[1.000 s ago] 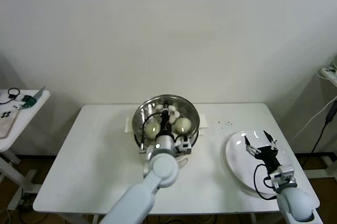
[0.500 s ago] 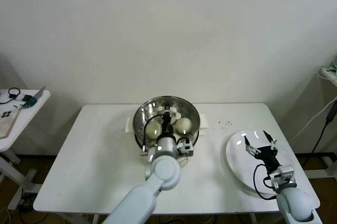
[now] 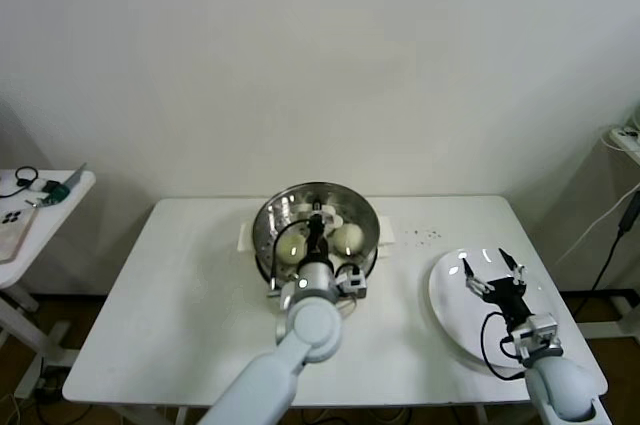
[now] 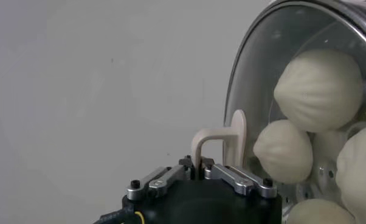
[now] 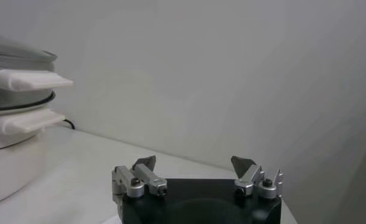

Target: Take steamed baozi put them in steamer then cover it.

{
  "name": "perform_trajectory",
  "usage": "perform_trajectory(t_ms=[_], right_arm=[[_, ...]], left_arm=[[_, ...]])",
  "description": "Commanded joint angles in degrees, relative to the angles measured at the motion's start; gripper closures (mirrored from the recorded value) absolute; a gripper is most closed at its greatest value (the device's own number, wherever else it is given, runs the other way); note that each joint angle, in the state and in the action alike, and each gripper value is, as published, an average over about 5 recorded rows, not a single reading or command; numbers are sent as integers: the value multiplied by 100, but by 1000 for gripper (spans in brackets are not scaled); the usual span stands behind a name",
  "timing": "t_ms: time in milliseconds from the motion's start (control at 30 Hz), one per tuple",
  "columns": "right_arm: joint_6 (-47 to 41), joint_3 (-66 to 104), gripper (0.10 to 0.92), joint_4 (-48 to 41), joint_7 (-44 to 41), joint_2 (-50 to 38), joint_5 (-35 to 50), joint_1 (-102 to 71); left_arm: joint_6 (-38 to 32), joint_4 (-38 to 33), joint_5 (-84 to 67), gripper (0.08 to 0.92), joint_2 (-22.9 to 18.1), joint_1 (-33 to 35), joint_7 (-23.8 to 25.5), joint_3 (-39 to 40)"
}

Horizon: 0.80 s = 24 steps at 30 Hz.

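The steamer (image 3: 317, 230) stands near the far edge of the worktop (image 3: 180, 295), about midway along it, with its glass lid (image 4: 280, 55) on. The steamed baozi (image 4: 320, 88) lie inside, seen through the glass. The left gripper (image 4: 201, 172) sits over the lid, fingers (image 4: 228, 176) closed on the lid's cream handle (image 4: 222, 140). The right gripper (image 3: 490, 270) hovers over a white plate (image 3: 450, 315) near the worktop's right edge, its fingers (image 5: 140, 173) spread wide and holding nothing.
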Motion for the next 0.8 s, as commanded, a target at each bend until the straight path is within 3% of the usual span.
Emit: perform_trajectory(t_ms=[33, 667, 800], right_arm=[[17, 5, 203, -7, -46, 4, 1, 7], [-204, 60, 203, 19, -118, -48, 93, -25], [-223, 63, 203, 20, -117, -52, 83, -9]], left_arm=[[251, -24, 47, 794, -11, 13, 14, -3], [283, -1237, -723, 246, 754, 221, -29, 117], [283, -1467, -903, 185, 878, 398, -62, 125]])
